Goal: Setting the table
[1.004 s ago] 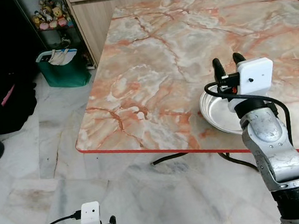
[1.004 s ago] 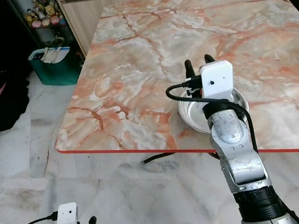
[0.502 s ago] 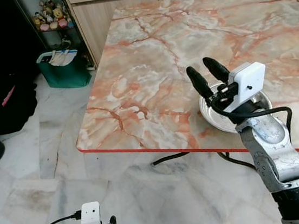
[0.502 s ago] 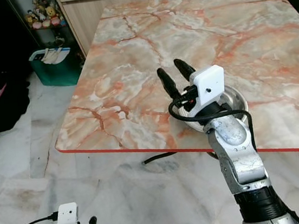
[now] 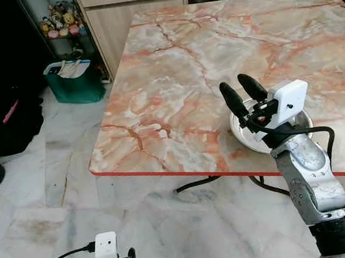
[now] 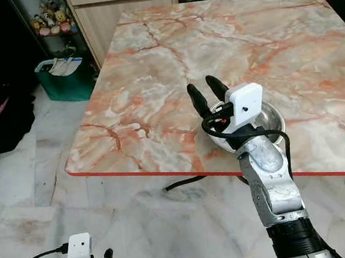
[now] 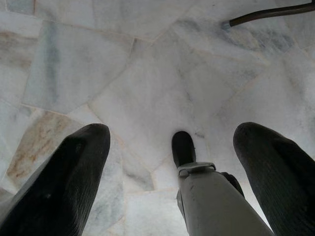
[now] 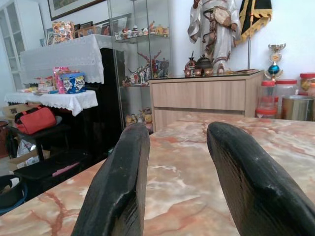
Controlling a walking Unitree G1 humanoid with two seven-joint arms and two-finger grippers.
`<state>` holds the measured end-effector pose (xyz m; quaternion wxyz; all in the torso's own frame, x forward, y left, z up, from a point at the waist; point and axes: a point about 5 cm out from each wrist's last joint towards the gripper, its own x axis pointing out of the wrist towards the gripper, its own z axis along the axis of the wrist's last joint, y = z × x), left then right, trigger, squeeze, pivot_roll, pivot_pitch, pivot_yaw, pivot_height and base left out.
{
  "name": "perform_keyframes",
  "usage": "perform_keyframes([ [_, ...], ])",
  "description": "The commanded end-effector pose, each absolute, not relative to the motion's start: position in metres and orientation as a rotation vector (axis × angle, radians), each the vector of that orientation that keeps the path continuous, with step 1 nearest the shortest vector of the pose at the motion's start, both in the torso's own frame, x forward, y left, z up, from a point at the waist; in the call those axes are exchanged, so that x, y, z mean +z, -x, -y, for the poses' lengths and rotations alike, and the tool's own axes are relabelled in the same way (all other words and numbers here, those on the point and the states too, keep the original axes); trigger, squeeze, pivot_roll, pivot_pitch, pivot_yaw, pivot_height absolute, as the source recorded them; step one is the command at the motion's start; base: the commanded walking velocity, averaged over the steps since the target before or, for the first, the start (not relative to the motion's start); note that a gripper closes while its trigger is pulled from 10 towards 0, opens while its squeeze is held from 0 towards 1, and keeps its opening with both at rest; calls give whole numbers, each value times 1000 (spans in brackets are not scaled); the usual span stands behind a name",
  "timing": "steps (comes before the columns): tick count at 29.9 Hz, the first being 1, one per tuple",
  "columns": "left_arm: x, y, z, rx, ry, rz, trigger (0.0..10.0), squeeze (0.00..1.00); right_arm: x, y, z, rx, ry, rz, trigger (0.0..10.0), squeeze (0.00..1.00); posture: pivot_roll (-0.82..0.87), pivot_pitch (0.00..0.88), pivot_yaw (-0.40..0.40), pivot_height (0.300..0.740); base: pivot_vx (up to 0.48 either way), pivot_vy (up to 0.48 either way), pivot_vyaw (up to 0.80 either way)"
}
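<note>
The right claw (image 5: 242, 92) is open, above the bowl (image 5: 246, 131). The bowl sits near the table (image 5: 172, 72) edge. A bump could knock it off. The left claw (image 7: 172, 162) hangs open.

A lived-in home is shown, most likely its dining area. A large marble-topped table (image 5: 224, 41) is set on a pale marble floor (image 5: 37, 202). Wooden cabinets (image 8: 206, 98), glass display shelves of figurines (image 8: 142, 69), storage jars (image 8: 268, 98), a lace-covered stand (image 8: 64, 61) and a green laundry basket (image 5: 73, 81) are seen around it.
</note>
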<state>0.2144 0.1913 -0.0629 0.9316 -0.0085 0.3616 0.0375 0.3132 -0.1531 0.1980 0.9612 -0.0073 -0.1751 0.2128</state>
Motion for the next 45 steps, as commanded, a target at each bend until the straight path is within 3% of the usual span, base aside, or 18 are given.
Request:
perform_keyframes([
  [1, -67, -207, -191, 81, 20, -757, 10000, 0, 198, -314, 153, 422, 7, 363, 10000, 0, -93, 120, 49, 740, 0, -480, 0],
  [29, -63, -213, -193, 89, 25, -723, 10000, 0, 192, -295, 156, 340, 3, 380, 10000, 0, -80, 182, 64, 740, 0, -480, 0],
  [33, -62, -214, -192, 84, 26, -716, 10000, 0, 174, -277, 166, 290, 19, 323, 10000, 0, -88, 192, 68, 740, 0, -480, 0],
  [45, -62, -215, -192, 78, 26, -711, 10000, 0, 123, -261, 179, 168, -4, 157, 10000, 0, -85, 196, 64, 740, 0, -480, 0],
])
